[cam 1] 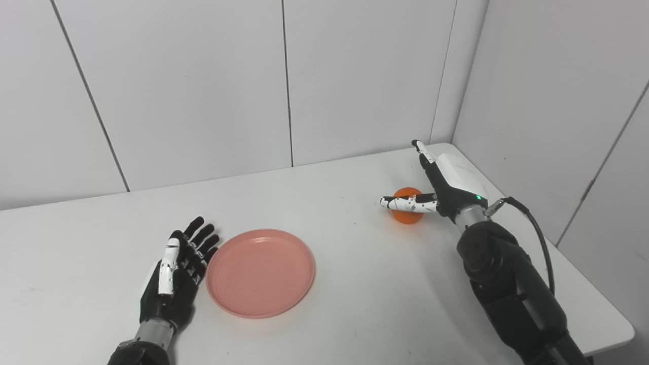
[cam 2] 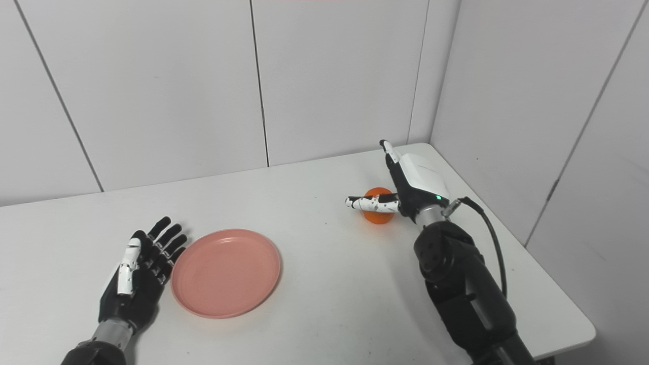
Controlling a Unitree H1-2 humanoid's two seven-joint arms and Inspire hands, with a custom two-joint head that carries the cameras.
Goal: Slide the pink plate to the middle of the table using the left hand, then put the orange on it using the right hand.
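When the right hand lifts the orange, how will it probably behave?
The orange looks round, so it may roll on the smooth table if nudged. It seems small beside the right hand, so it is probably light. Its surface looks smooth, so the open fingers might slip unless they wrap it.

I see a white desk point(cam 1: 329, 203) with a smooth matte top filling the lower part of my view; its far right corner is rounded and tucks into the corner of the room. Behind it stands the far wall point(cam 1: 203, 86), made of pale grey-white panels split by thin dark seams that lean slightly. A right wall point(cam 1: 557, 101) of the same panels meets it at the corner. The light is even and soft, with faint shadows on the desk.
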